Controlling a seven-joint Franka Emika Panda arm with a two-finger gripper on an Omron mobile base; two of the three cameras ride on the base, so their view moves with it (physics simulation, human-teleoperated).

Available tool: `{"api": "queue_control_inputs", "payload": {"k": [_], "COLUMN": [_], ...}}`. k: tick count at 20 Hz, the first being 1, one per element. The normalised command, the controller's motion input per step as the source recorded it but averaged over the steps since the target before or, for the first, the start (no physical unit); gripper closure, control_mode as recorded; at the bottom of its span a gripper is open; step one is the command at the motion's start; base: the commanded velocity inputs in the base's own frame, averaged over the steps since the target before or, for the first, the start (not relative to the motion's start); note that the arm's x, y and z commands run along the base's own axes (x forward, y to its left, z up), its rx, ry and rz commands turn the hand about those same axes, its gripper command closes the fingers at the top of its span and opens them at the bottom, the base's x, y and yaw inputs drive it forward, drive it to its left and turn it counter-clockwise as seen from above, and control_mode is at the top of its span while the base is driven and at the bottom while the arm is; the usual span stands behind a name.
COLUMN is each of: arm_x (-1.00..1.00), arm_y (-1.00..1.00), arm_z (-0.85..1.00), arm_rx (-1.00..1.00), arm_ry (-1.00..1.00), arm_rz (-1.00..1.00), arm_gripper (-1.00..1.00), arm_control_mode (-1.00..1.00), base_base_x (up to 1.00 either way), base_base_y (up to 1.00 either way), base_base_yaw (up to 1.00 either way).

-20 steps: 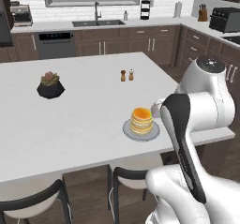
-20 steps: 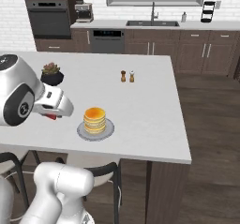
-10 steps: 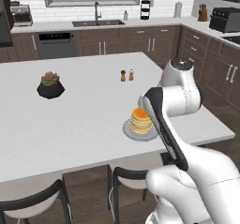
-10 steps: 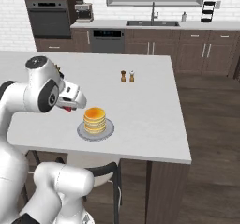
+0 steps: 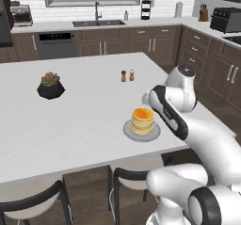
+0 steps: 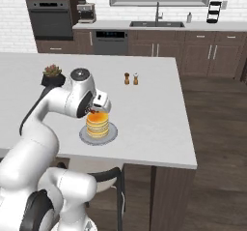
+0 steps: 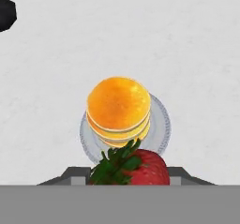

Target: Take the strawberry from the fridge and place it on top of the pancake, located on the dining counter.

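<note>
Change: since a second ago the arm has swung the gripper (image 6: 91, 110) in over the plate (image 7: 161, 120).
Hand: clamped on the strawberry (image 7: 140, 169).
Pancake (image 7: 119, 103): just ahead, below.
Meaning: release should come soon.

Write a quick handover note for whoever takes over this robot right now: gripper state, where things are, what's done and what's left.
Gripper: shut on the strawberry, held above the dining counter.
Pancake: a stack on a grey plate near the counter's front edge, nothing on top yet; in the hand view it lies just ahead of the strawberry.
Done: strawberry fetched and carried to the counter.
Left: bring it over the stack, lower, release, withdraw.
</note>
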Motion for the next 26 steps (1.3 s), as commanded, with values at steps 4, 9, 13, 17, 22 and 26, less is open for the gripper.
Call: {"api": "queue_control_inputs", "payload": {"k": [4,9,13,17,22,26], "arm_x": [0.86,0.42,0.03,0.0,0.01,0.27], "arm_y": [0.23,0.11,0.0,-0.01,0.0,0.0], "arm_z": [-0.31,-0.28,-0.28,-0.23,-0.29,-0.21], "arm_rx": [-0.16,-0.16,-0.01,0.0,0.0,0.0], "arm_ry": [0.12,0.21,0.05,-0.01,-0.06,-0.04], "arm_rz": [0.03,0.0,0.0,0.0,0.0,0.0], "arm_gripper": [1.0,1.0,1.0,1.0,1.0,1.0], "arm_control_mode": [-1.0,-1.0,-1.0,-1.0,-1.0,-1.0], "base_base_x": [0.0,0.0,0.0,0.0,0.0,0.0], "base_base_y": [0.0,0.0,0.0,0.0,0.0,0.0], "base_base_yaw": [0.0,0.0,0.0,0.0,0.0,0.0]}}
